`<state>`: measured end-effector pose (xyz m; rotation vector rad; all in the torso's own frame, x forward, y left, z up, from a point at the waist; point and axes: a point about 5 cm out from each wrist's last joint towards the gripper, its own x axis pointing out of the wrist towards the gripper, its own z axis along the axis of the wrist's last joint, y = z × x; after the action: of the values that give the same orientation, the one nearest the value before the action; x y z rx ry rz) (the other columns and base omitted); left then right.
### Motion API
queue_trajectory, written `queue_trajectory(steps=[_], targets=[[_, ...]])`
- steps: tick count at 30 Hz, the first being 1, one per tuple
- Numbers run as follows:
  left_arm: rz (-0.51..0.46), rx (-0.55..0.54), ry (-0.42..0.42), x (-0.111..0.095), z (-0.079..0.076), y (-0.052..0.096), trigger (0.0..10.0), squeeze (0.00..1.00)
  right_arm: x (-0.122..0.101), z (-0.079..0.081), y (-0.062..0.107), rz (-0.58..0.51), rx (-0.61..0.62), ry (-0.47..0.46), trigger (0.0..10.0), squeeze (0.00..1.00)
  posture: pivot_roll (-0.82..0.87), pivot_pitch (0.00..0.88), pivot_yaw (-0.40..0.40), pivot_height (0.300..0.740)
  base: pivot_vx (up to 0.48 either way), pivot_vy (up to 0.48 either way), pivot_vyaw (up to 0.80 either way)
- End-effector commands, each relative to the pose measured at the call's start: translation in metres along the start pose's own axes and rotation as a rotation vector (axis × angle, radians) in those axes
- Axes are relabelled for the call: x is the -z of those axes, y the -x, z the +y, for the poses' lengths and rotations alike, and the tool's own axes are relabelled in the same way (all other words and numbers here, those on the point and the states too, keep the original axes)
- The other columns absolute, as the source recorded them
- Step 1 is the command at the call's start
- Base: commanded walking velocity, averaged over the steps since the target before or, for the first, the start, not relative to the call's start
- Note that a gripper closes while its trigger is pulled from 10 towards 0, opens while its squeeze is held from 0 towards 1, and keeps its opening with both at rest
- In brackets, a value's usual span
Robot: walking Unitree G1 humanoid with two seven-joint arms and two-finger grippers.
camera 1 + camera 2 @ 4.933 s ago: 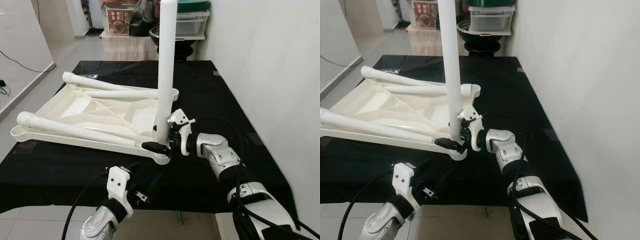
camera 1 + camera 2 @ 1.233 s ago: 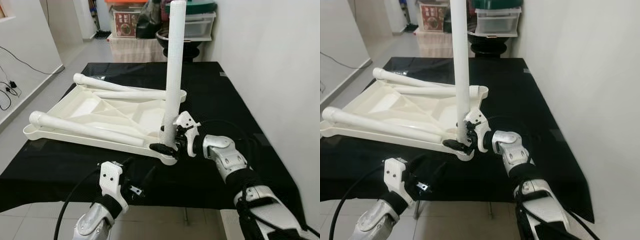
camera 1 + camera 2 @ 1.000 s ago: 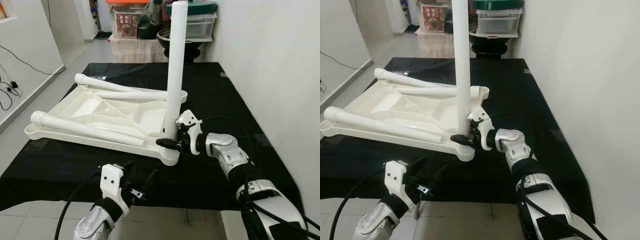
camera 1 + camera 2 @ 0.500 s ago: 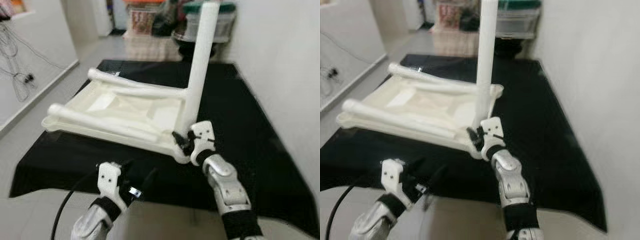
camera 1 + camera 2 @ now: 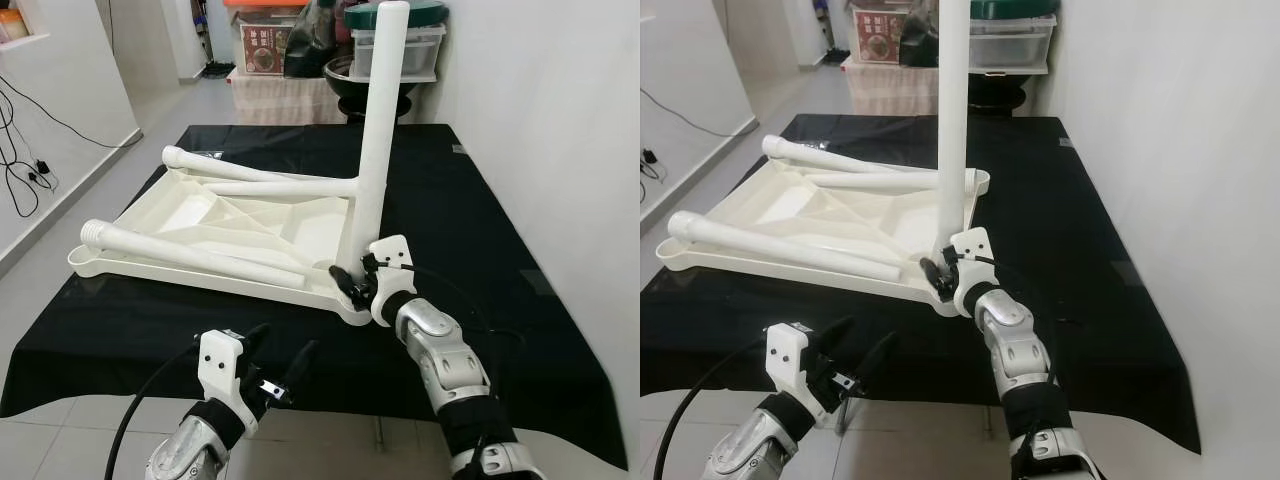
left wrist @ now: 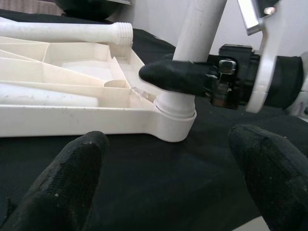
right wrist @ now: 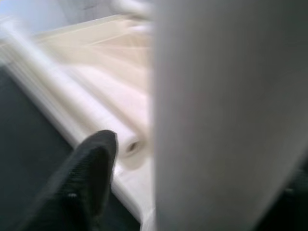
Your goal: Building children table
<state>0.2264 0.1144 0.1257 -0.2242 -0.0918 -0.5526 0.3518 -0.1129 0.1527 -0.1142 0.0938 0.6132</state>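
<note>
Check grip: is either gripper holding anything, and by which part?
The right gripper is open around the upright table leg at its base, just above the corner socket. The left gripper is open and holds nothing.

home room, tiled floor (image 5: 60, 240), stacked storage boxes (image 5: 395, 45), wall cables (image 5: 25, 130)

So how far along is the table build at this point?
One leg stands upright in the near corner socket of the upturned tabletop, and the right gripper is open around its base. Two loose legs lie on the tabletop, not yet fitted. The left gripper hovers open near the black table's front edge.
</note>
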Motion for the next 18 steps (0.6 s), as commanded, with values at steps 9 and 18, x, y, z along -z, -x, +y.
queue_trajectory(steps=[9, 18], targets=[[0.013, 0.001, -0.004, 0.006, 0.001, -0.004, 10.0, 0.00, -0.014, -0.008, -0.009, 0.062, -0.453, 0.170, 10.0, 0.00, 0.03, 0.028, -0.016, 0.740, 0.000, 0.000, 0.00], [0.022, 0.015, -0.009, 0.008, 0.000, -0.004, 10.0, 0.00, -0.012, -0.013, -0.012, 0.092, -0.483, 0.147, 0.0, 0.00, 0.04, 0.028, -0.011, 0.740, 0.000, 0.000, 0.00]])
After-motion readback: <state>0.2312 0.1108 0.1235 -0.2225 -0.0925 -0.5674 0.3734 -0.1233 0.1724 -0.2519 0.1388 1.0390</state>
